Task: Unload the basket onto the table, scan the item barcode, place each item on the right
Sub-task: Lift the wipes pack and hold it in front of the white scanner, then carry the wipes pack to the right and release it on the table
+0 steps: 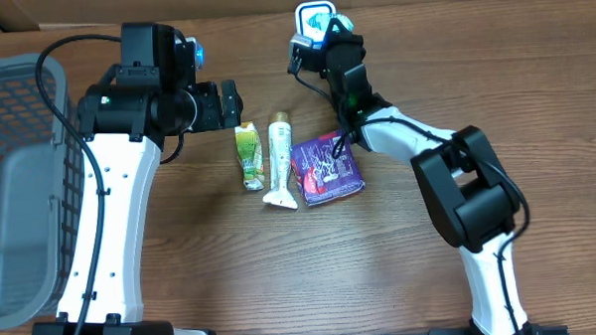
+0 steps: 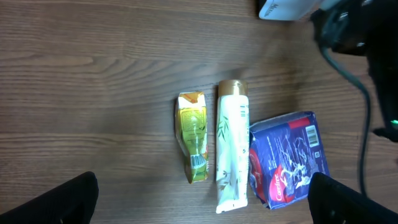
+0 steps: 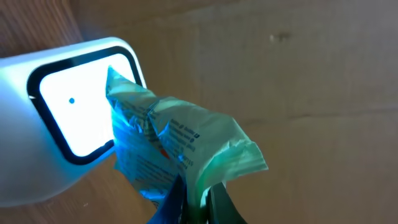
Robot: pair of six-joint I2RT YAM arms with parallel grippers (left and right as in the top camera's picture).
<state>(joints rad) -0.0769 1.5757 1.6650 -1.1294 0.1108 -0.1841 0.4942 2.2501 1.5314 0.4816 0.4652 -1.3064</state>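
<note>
At the far edge of the bench (image 1: 381, 274), a crumpled green-and-white packet (image 3: 180, 146) is being held up against the lit window of a white scanner (image 3: 68, 106) by the right gripper (image 3: 196, 198). The gripper's two fingers are being pressed together on the packet's lower end. The packet's printed face is being shown to the wrist camera, while its upper corner is being overlapped with the black frame of the glowing panel. The print is too small for a barcode to be made out.

Toward the bench's left side, the left gripper (image 1: 230, 102) is being held above the wood with its jaws spread wide and nothing between them.

Just to its right, at the middle of the bench, three items are being left lying in a row. A yellow-green pouch (image 1: 249, 154) is being flanked by a white tube (image 1: 279, 160), with the tube's gold cap pointing at the far edge. A dark blue packet (image 1: 326, 167) is being rested against the tube's right side, and it is being crossed by a black cable (image 1: 335, 151) from the right arm.

A grey mesh basket (image 1: 20, 177) is being shown at the bench's left edge, well apart from the row.
</note>
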